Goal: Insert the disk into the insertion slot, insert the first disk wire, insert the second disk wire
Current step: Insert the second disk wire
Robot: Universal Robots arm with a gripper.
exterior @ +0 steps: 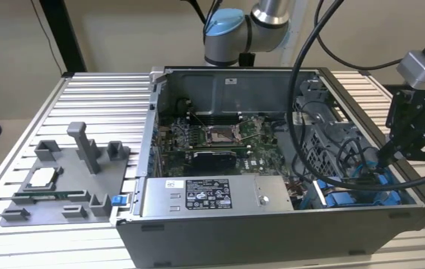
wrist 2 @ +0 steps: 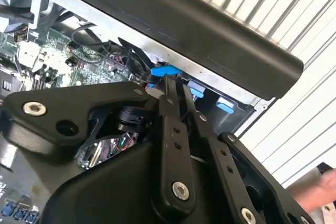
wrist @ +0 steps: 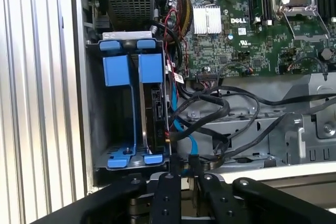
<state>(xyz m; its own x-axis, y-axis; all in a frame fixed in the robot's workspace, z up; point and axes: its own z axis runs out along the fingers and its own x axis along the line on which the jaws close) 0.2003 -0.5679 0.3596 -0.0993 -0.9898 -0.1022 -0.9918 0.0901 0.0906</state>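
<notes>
Black jaws near disk [wrist: 156,111], seated in insertion slot [wrist: 93,114], cables [wrist: 215,109] beside

The claw [wrist 2: 176,85] tilts downward, its fingers [wrist 2: 169,114] drawn together.

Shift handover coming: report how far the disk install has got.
Done: the disk sits in the insertion slot, between its blue rails. In hand: the gripper hangs at the disk's end, near a blue cable. Left: one wire; the other, black, is plugged in.
</notes>
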